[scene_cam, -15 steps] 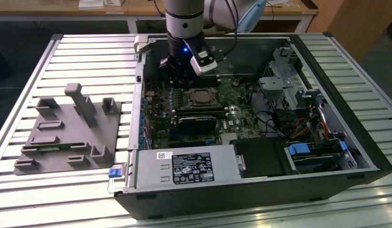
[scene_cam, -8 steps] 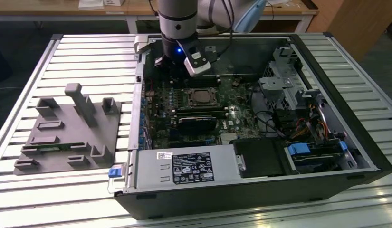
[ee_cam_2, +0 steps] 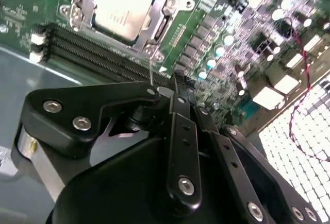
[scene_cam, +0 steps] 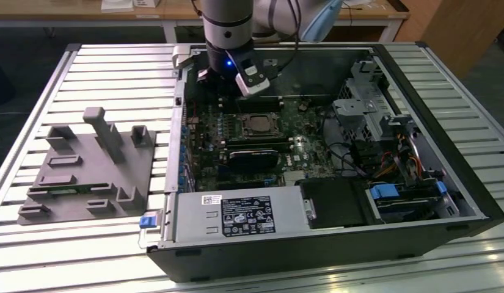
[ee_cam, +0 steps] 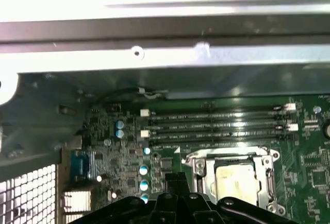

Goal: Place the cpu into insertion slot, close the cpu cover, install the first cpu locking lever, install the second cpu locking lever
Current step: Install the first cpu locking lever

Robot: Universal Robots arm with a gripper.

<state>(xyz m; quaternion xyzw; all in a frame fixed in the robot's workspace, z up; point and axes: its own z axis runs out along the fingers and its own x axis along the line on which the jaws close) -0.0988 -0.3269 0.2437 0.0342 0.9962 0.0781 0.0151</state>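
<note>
**Q:** Where does the cpu lie?
**A:** Flat in its socket, with the cpu cover apparently lowered around it as a frame.
**Q:** And the gripper?
**A:** Fingers pressed together, grasping nothing, just beside the socket. A thin locking lever stands unlatched near its tip. Closed fingers probably suit pushing.

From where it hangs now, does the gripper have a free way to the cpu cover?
Probably yes: the gripper hangs inside the open case close beside the cpu cover, with only low board parts showing between them.
</note>
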